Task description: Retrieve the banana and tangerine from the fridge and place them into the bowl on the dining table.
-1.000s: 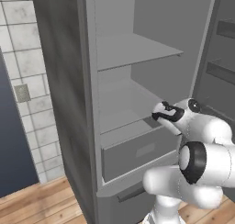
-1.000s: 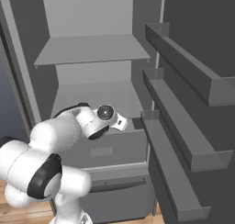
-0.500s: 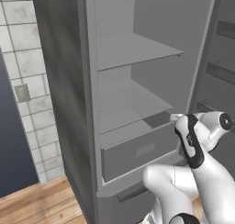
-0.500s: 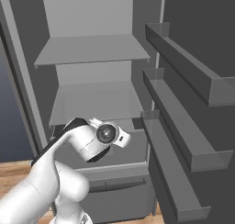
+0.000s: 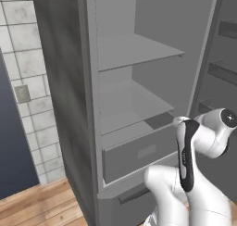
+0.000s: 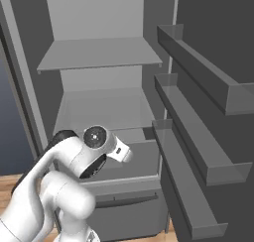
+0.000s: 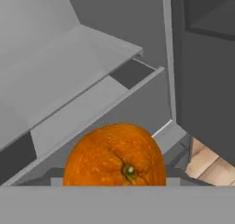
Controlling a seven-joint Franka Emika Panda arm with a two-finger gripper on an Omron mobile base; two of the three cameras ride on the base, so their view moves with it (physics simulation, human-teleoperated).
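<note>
My claw (image 7: 117, 184) clenched on the tangerine (image 7: 114, 155), held clear of the open fridge (image 5: 69, 104); ready for carrying to the bowl.

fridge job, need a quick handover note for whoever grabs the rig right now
Tool: the tangerine sits right at it in the hand view, evidently held; the fingertips themselves are hidden.
Arm: drawn back in front of the open fridge, by its lower drawer.
Fridge shelves look bare; no banana seen there.
Done: tangerine taken out.
Left: carry it to the bowl on the dining table, then find and fetch the banana.
</note>
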